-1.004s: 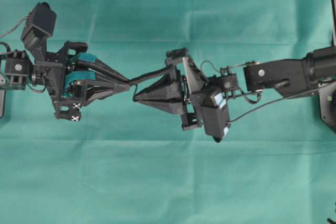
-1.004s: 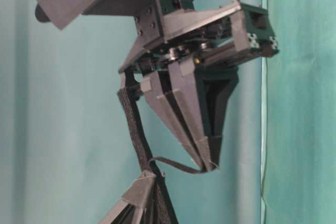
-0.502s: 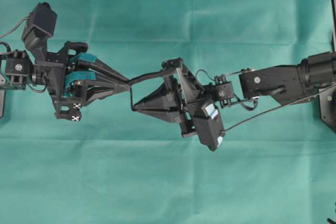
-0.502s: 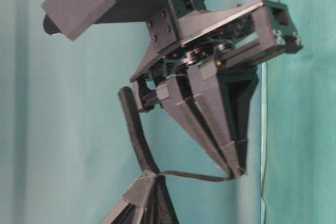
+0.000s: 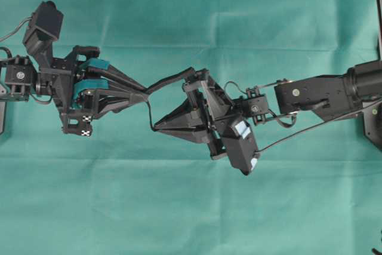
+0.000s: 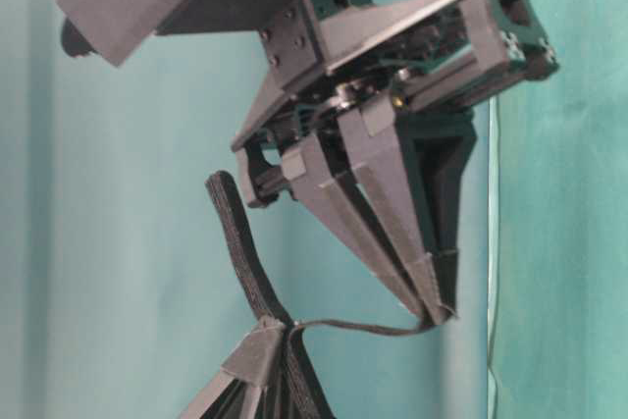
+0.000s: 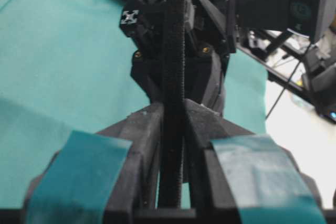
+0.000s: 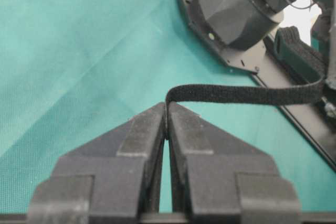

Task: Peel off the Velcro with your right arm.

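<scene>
Grippers (image 5: 149,95) (image 5: 154,128) tip to tip above cloth (image 5: 179,207), Velcro (image 8: 247,94) pinched between.

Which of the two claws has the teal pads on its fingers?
The left end effector, the one on the left of the overhead view, clamping the Velcro. The right end effector has plain dark fingers and pinches one peeled layer.

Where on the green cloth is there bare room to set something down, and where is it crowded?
Bare green cloth spans the whole near side below both arms, and the far side above them. The middle band is crowded: the left gripper and right gripper meet there, both clamping the Velcro.
</scene>
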Motion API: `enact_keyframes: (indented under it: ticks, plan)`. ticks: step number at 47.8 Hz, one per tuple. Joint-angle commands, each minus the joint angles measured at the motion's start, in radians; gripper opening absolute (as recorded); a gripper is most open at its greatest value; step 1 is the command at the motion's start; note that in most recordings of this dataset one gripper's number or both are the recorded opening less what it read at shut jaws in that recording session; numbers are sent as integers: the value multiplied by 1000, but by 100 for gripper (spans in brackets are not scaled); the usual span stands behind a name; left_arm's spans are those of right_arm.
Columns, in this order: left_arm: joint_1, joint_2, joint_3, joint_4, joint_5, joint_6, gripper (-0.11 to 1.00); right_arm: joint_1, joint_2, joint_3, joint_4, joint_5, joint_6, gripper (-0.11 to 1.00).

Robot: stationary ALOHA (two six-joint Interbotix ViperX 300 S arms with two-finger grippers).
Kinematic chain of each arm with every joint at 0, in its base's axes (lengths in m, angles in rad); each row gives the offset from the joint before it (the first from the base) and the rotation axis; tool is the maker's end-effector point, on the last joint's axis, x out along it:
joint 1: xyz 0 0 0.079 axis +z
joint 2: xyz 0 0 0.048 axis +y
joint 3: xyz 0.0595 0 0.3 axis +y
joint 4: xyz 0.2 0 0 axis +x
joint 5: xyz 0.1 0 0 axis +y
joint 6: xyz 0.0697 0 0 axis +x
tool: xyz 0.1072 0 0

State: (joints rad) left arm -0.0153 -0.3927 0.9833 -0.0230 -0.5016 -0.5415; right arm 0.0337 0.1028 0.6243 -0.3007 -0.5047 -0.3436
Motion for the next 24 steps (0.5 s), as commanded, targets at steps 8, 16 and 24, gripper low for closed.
enact_keyframes:
  ticks: [8, 16, 24]
  plan:
    - [5, -21, -9, -2, -12, 0, 10, 6, -38, 6, 3, -3, 2, -9]
    - [3, -28, -8, -2, -12, 0, 10, 5, -41, 6, 3, -3, 3, -9]
    - [3, -28, -6, -2, -12, 0, 10, 5, -58, 8, 5, -5, 3, -8]
